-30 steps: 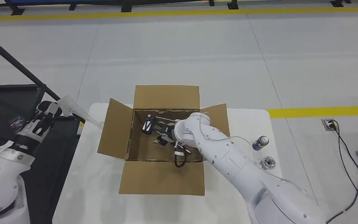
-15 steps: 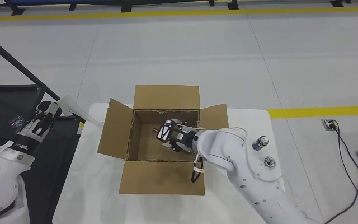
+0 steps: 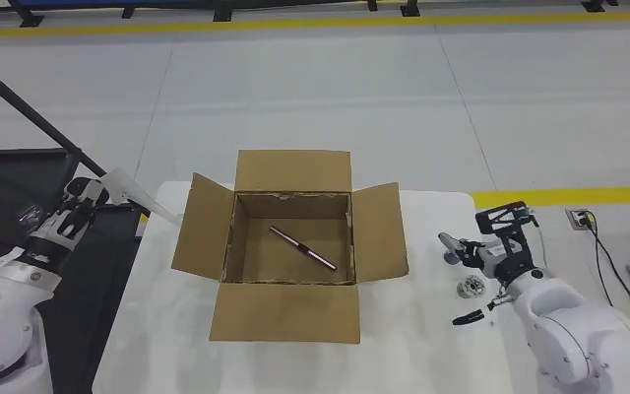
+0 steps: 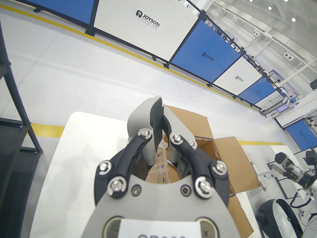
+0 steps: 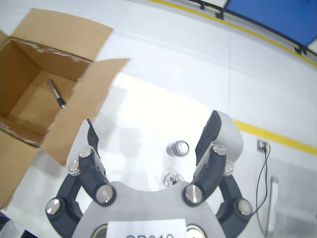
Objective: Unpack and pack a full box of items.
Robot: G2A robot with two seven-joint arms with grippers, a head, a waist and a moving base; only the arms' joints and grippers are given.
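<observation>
White desk (image 3: 423, 325), on a pale hall floor. Pen (image 3: 303, 247): slim, dark, rigid, laid flat inside the open cardboard box (image 3: 285, 313), long axis diagonal, far-left to near-right. Right tool (image 5: 151, 125): spread, empty, held well right of the box, above a small bottle (image 3: 459, 250). Left tool (image 4: 159, 110): pressed together, held at the desk's left edge.

Light is bright and even in all 3 views. It falls from rows of ceiling lamps (image 4: 250, 0) seen high in the left wrist view. Shadows are soft, and the walls of the box (image 3: 292, 295) shade part of its floor. In the right wrist view the table (image 5: 153, 100) glares near-white, the nearest box flap is smeared, and the yellow floor line (image 5: 158, 1) bows. Wall panels (image 4: 138, 18) curve the same way towards the edges of the left wrist view.
</observation>
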